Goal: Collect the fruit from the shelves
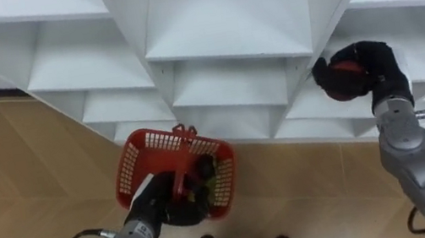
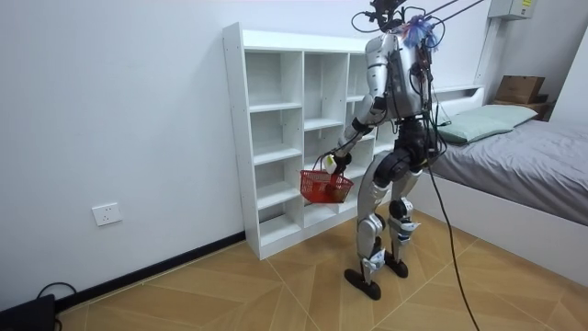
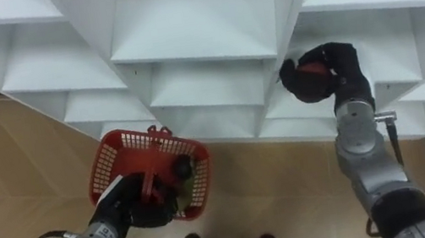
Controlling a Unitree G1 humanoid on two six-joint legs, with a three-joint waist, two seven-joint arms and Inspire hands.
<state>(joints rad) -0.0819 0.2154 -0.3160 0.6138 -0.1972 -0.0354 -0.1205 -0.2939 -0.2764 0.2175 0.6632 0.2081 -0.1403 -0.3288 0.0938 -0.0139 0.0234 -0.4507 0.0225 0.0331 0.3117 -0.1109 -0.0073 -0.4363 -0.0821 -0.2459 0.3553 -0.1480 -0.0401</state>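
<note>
In the left eye view, the white closet (image 1: 206, 26) takes the upper part, with its open compartments seen from above. The right hand (image 1: 377, 67) is at the front edge of a compartment on the right side. Its fingers are curled around a red fruit (image 1: 346, 81), so the fruit is grasped and is just at the shelf's edge. Lower, on the left, the left hand (image 1: 165, 205) is closed around the handle of a red basket (image 1: 135, 161). The basket hangs over the wooden floor (image 1: 15, 167), just in front of the lowest shelves. Some dark items lie inside it, but what they are cannot be told.

In the room view, the robot stands upright on the floor, close to the closet and facing it. Its left arm goes down to the basket, which hangs beside the lower shelves. A bed (image 2: 524, 156) is at the room view's right, behind the robot.

The right eye view shows the same: the fruit enclosed in the right hand at the shelf, the basket held low by the left hand.
</note>
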